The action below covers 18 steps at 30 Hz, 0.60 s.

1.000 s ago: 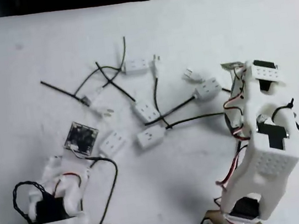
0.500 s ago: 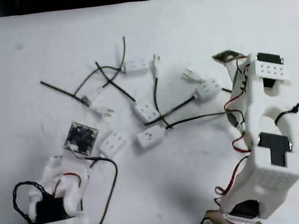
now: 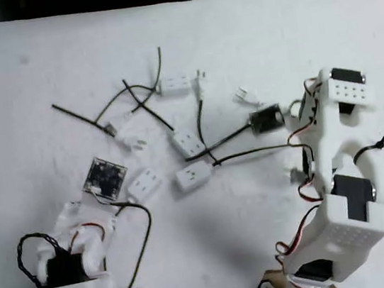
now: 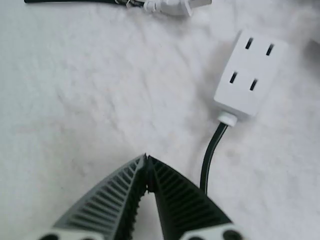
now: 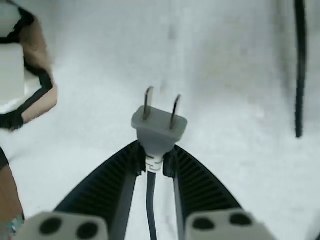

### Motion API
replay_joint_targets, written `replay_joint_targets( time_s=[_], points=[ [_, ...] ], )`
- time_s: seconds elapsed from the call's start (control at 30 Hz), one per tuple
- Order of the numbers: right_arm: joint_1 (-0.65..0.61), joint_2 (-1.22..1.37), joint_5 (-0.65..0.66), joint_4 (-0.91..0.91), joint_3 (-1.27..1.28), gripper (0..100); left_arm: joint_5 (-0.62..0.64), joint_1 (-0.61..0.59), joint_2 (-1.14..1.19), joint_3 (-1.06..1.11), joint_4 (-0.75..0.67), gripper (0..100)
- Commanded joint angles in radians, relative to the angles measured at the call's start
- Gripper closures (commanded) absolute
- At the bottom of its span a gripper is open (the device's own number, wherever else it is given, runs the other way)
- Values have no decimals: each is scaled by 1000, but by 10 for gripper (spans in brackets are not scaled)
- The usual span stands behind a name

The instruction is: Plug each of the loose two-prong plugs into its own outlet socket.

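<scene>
White and faintly textured, the table [image 3: 290,30] carries a loose cluster of outlet sockets, black cords and small two-prong plugs around its middle. From above, the far socket [image 3: 174,83] lies with its long axis left to right. The middle socket [image 3: 188,143] sits slanted. Nearer the arms, the near socket [image 3: 195,176] and the left socket [image 3: 145,184] lie side by side, each tilted a little. One loose plug [image 3: 245,96] lies to the right of the cluster, and a second plug [image 3: 201,82] lies just beside the far socket's right end.

The right pincer [image 5: 152,157] is narrowed onto the held plug [image 5: 159,127], gripping it at the neck where the cord leaves. This plug's long axis runs in line with the pincer, both prongs point straight ahead, away from the fingers, and its cord runs back between them. The right arm [image 3: 341,187] stands at the right of the table with its wrist bent leftward to the right edge of the cluster.

The left pincer [image 4: 146,167] has its tips pressed together with nothing between them, over bare table. Ahead of it and off to one side the left socket lies face up, showing two pairs of slots. Its long axis points roughly away from the pincer, and its cord leaves the closer end and passes just beside the fingertips. The left arm [image 3: 67,276] sits at the near left.
</scene>
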Motion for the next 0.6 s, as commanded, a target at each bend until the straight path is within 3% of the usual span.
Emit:
replay_joint_targets(
  time_s=[0.0,0.27,0.37,0.47,0.57],
  points=[
    [4,-59,175,18,35,979,2,1,-8,-5,-17,976],
    [4,-61,339,21,57,974,2,1,-8,-3,-17,976],
    [2,-61,338,19,54,946,2,1,-8,-3,-17,975],
    [15,-73,324,19,49,847,2,1,-8,-3,-17,975],
    [25,-122,203,19,51,780,2,2,-8,-3,-17,974]
  ],
)
